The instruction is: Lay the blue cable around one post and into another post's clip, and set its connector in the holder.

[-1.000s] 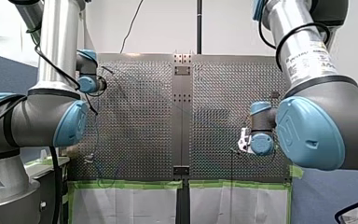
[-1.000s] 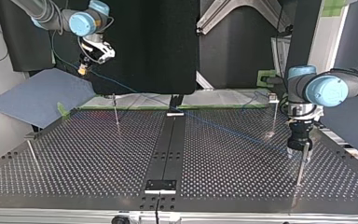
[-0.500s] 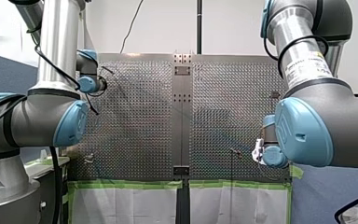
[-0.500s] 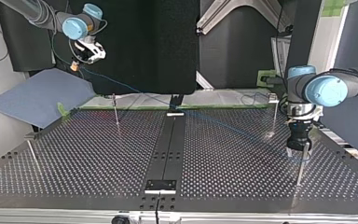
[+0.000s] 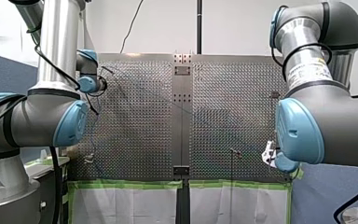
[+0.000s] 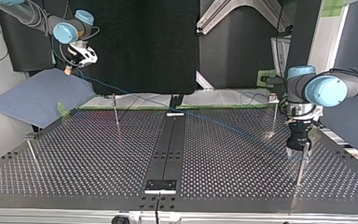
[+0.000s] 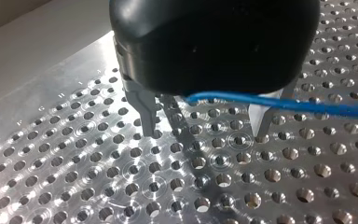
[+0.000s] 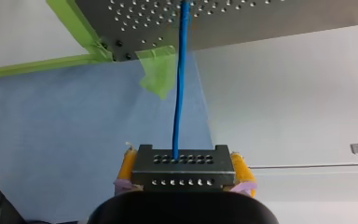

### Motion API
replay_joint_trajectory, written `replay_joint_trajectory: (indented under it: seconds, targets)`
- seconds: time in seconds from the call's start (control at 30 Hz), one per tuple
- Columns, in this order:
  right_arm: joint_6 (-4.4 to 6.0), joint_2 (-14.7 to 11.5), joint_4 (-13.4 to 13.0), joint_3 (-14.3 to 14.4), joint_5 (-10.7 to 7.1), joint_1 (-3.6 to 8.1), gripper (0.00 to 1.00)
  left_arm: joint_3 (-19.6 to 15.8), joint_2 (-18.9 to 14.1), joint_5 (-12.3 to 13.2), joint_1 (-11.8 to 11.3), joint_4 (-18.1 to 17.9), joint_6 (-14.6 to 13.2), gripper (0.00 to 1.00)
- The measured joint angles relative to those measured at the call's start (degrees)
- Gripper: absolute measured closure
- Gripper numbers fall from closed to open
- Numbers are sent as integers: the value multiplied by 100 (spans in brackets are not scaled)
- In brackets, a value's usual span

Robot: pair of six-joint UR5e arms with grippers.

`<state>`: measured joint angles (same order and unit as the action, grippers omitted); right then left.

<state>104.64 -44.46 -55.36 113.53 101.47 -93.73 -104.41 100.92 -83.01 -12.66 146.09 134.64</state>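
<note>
My right gripper (image 8: 183, 181) is shut with its yellow pads on the black connector (image 8: 182, 164). The blue cable (image 8: 181, 79) leaves it straight toward the table's corner. In the top view this gripper (image 6: 74, 60) hangs in the air beyond the table's far left corner. From there the cable (image 6: 214, 122) stretches low across the table to my left gripper (image 6: 299, 150). In the left wrist view the metal fingers (image 7: 145, 109) of the left gripper (image 7: 204, 127) are open, tips just above the plate, and the cable (image 7: 284, 104) runs between them. A thin post (image 6: 300, 169) stands right by it.
More posts stand on the perforated table (image 6: 98, 158): one far left (image 6: 115, 109), one far right (image 6: 274, 114), one at the left edge (image 6: 31, 153). A black centre strip carries a small holder block (image 6: 161, 185) near the front. Green tape (image 8: 156, 70) marks the table corner.
My right gripper has carried the connector toward the top view's left, out past the table's corner, drawing the cable along. My left gripper has stayed in place.
</note>
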Motion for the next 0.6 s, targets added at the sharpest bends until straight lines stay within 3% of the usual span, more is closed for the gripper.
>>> replay_joint_trajectory:
  seconds: [0.17,0.6]
  targets:
    - [110,215,-45,-37,-58,29,100,1,0,0,2,0,0,0]
    - [113,619,-43,-151,-111,23,100,0,0,0,10,0,0,0]
